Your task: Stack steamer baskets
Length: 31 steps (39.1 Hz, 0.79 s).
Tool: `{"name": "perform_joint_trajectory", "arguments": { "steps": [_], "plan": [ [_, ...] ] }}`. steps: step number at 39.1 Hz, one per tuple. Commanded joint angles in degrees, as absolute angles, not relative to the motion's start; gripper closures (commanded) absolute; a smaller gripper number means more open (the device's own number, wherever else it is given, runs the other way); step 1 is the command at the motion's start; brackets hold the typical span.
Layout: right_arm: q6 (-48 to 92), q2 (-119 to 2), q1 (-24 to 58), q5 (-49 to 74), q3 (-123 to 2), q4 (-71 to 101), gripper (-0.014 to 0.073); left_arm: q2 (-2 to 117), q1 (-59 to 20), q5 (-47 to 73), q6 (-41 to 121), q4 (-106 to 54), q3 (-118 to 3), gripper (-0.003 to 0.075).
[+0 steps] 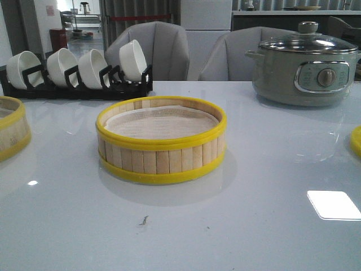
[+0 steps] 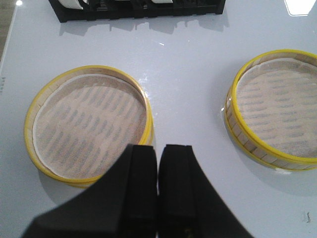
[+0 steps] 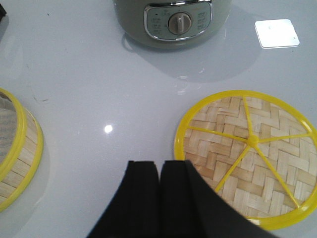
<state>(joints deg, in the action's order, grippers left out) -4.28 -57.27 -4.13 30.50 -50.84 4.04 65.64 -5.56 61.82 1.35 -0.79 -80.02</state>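
One steamer basket point(image 1: 161, 141) with wood-slat walls, yellow rims and a pale liner stands in the middle of the table. It also shows in the left wrist view point(image 2: 277, 109) and at the edge of the right wrist view point(image 3: 17, 158). A second steamer basket point(image 1: 11, 132) sits at the table's left edge and shows in full in the left wrist view point(image 2: 86, 124). My left gripper point(image 2: 158, 148) is shut and empty, above the table between the two baskets. My right gripper point(image 3: 161, 166) is shut and empty, above the table beside the lid. Neither gripper shows in the front view.
A woven bamboo lid point(image 3: 247, 153) with a yellow rim lies at the right; its edge shows in the front view point(image 1: 356, 141). A grey-green electric pot point(image 1: 304, 65) stands at the back right. A black rack of white bowls point(image 1: 76, 70) stands at the back left.
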Motion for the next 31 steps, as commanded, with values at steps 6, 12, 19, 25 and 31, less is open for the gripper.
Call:
{"name": "perform_joint_trajectory", "arguments": {
  "steps": [6,12,19,25,31],
  "plan": [
    [-4.5,-56.8,-4.1,27.8,-53.4,3.8,0.0448,65.4,-5.9,57.6,2.5,-2.8,-81.9,0.0635],
    [-4.5,-57.0,-4.1,26.9,-53.4,3.8,0.0163,65.5,-5.9,56.6,3.4,-3.0,-81.9,0.0629],
    [-4.5,-57.0,-3.9,26.8,-53.4,3.8,0.0169,68.9,-5.9,54.2,3.5,-2.5,-81.9,0.0377],
    [-4.5,-57.0,-3.9,26.8,-53.4,3.8,0.0169,75.2,-5.9,56.2,2.9,-3.0,-81.9,0.0174],
    [-4.5,-57.0,-3.9,26.9,-53.4,3.9,0.0169,80.2,-5.9,54.7,2.4,-4.3,-81.9,0.0213]
  ]
}}
